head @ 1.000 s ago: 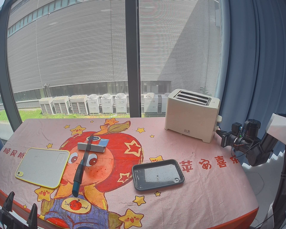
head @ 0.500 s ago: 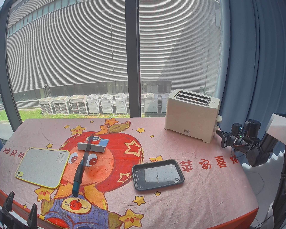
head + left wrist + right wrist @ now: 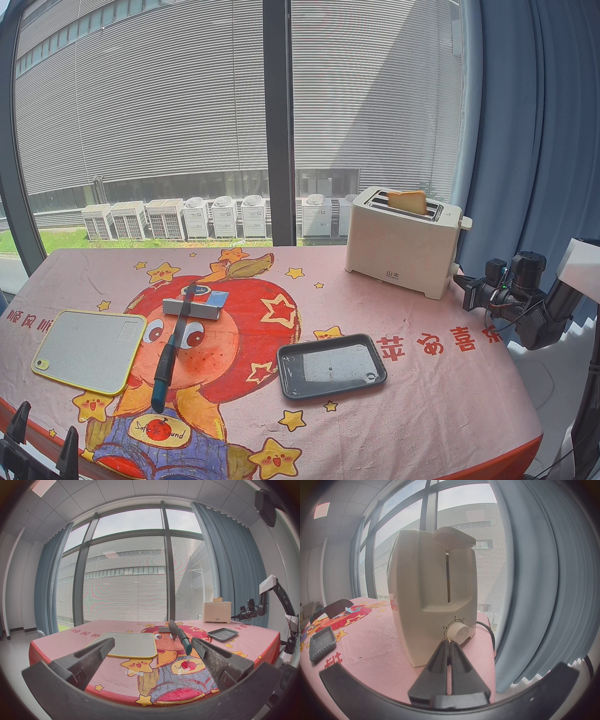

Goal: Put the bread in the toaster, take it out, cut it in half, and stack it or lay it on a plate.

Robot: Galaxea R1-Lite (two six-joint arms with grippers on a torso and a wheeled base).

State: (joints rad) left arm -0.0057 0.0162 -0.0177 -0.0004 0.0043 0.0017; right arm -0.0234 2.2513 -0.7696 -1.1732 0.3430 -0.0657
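The right tool point(image 3: 449, 643), jaws pressed together and empty, sits just beside the end face of the cream two-slot toaster point(image 3: 400, 250), from whose top a golden bread slice point(image 3: 407, 201) stands proud. I judge it should spread, rise over the top and pinch the exposed edge lightly, lifting straight up.

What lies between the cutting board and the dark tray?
A knife, its blade resting on a small grey block, seen in the head view.
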